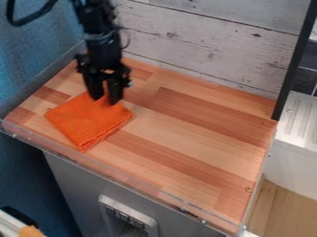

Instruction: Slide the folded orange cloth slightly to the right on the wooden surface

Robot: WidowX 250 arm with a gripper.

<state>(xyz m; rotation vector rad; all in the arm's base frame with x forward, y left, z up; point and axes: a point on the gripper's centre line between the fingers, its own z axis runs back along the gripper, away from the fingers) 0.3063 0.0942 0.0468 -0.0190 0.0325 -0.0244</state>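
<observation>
Hand (104, 98) pointing down at the far edge of an orange cloth (86, 121), toward the left of the wooden counter (195, 134). Two fingers parted, moderate gap, orange showing between the tips; nothing seen gripped. Tips at the cloth; whether they press on it, cannot tell. Cloth folded, roughly square, lying flat, one corner toward the counter's near edge. Whitewashed plank wall (204, 46) behind; blue wall (31, 55) at left.
</observation>
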